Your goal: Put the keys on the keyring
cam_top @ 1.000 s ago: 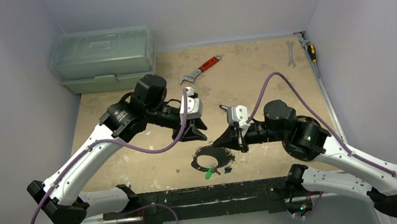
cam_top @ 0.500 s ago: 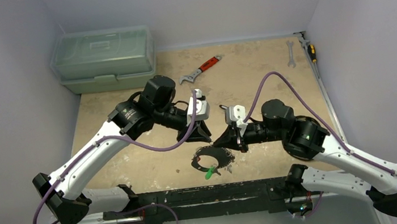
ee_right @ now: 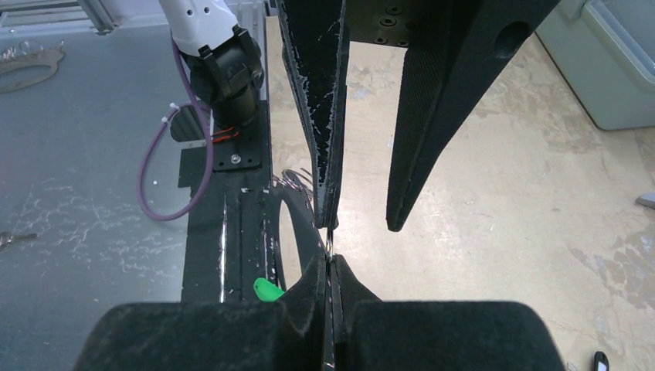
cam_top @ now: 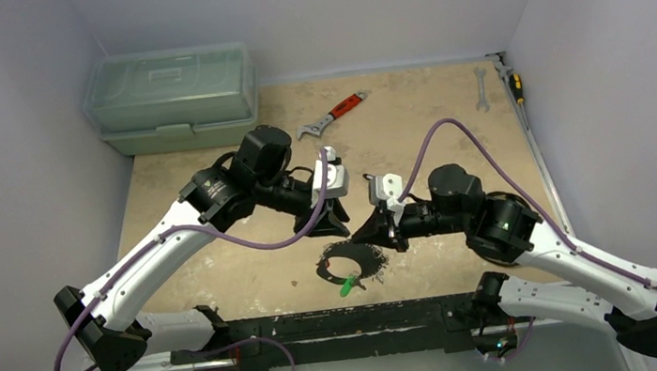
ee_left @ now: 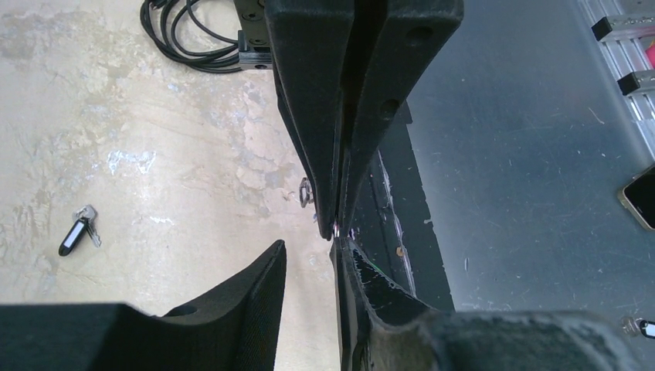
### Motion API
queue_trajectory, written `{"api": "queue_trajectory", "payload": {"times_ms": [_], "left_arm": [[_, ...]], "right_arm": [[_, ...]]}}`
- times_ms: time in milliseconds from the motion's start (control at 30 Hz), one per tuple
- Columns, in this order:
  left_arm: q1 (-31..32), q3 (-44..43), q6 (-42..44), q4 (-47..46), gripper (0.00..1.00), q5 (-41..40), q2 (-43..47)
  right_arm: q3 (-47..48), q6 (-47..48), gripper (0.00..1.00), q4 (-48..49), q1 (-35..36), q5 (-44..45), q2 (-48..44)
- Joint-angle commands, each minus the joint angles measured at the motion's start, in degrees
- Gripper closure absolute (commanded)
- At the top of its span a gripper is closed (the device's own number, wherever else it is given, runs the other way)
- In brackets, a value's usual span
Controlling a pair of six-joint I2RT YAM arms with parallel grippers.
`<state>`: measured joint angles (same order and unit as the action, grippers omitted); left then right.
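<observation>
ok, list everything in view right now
toolbox: 1, pale green, far left corner
wrench: 1, red handle, far centre
spanner: 1, silver, far right
screwdriver: 1, yellow-black handle, far right edge
keyring: 1, black, near centre of table
keys: several, exact count unclear, one green tag, at keyring
loose key: 1, black tag, on table apart from keyring
table: 1, beige
left gripper: 1, black, open, over keyring
right gripper: 1, black, shut, tips close to left gripper's
</observation>
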<state>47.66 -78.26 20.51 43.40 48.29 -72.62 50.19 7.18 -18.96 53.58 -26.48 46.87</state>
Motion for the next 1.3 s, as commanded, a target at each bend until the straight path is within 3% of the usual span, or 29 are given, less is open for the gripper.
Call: {"api": "queue_trajectory", "payload": {"times_ms": [0,333,567,800,1267], "left_arm": [[0.4,-1.7,-1.6,-0.3,0.70,1.1,0.1],[0.5,-1.8,-2.7,-2.3,0.65,-1.0,1.9],[0.5,-1.3,-3.0,-1.8,0.73,0.4,1.6],[0.9,0.6,-3.1,-2.3,0.69,-0.4,0.4],[1.9,0.0,-2.4,-1.6,0.84,-1.2,-1.9]], "right_arm": [[3.3,0.5,1.00,2.5,-0.1,0.9,-0.4],[2.9,0.6,1.00,2.3,-0.1,2.4,0.4],[3.1,0.5,1.00,2.3,-0.1,2.9,0.4],[3.2,0.5,1.00,2.2,-0.1,2.9,0.4],[3.2,0.4,1.00,1.6,0.0,1.5,0.3]]}}
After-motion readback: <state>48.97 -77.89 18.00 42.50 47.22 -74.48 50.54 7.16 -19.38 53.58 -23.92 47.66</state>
